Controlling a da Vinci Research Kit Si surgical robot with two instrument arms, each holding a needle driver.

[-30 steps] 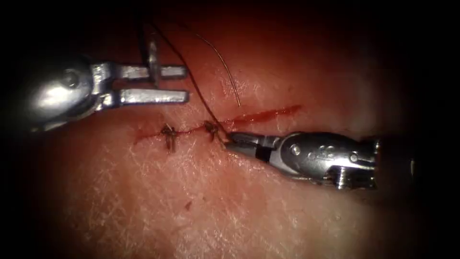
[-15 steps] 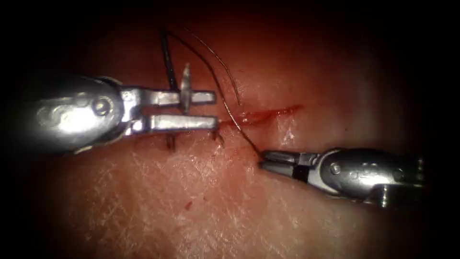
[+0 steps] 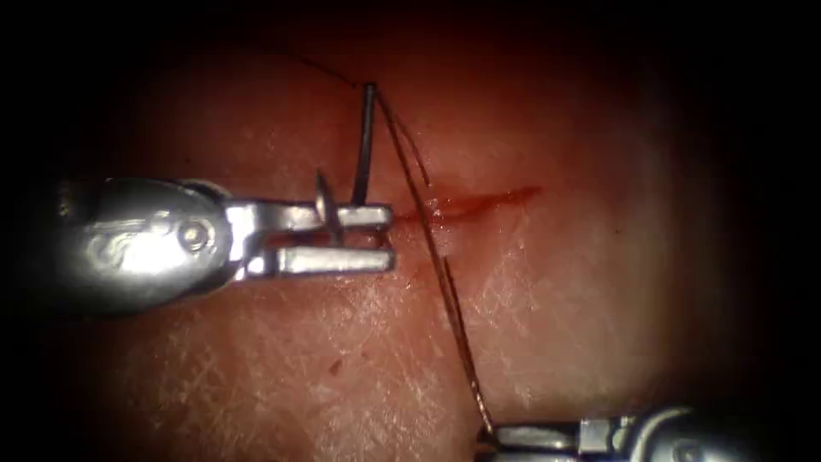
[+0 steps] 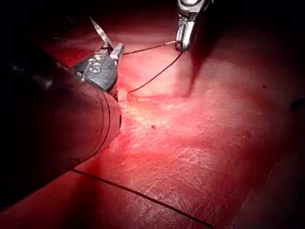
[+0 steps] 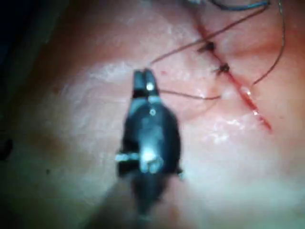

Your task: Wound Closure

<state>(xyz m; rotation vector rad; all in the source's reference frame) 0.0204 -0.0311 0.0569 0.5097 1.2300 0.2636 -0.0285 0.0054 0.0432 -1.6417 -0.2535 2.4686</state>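
Observation:
My left tool (image 3: 391, 237) lies over the left part of the cut (image 3: 479, 204), jaws shut on the curved needle (image 3: 326, 198) close to its pointed end. The needle is out of the tissue, and its body rises dark from the jaws to where the thread (image 3: 449, 291) joins it. From there the thread runs taut across the cut to my right tool (image 3: 492, 438), which is shut on it. In the left wrist view the needle tip (image 4: 97, 28) sticks out of the left tool (image 4: 116, 50), and thread (image 4: 147, 47) leads to the right tool (image 4: 181, 45).
Two tied stitches (image 5: 207, 46) (image 5: 221, 69) sit on the cut in the right wrist view, beyond the right tool (image 5: 143, 74). Red fluid (image 3: 500, 198) lines the unstitched right part of the cut. Pale tissue (image 3: 256, 376) surrounds it.
My right tool has drawn down and to the right with the thread, pulling it long and taut. My left tool has moved right and down with the needle, covering the two stitches.

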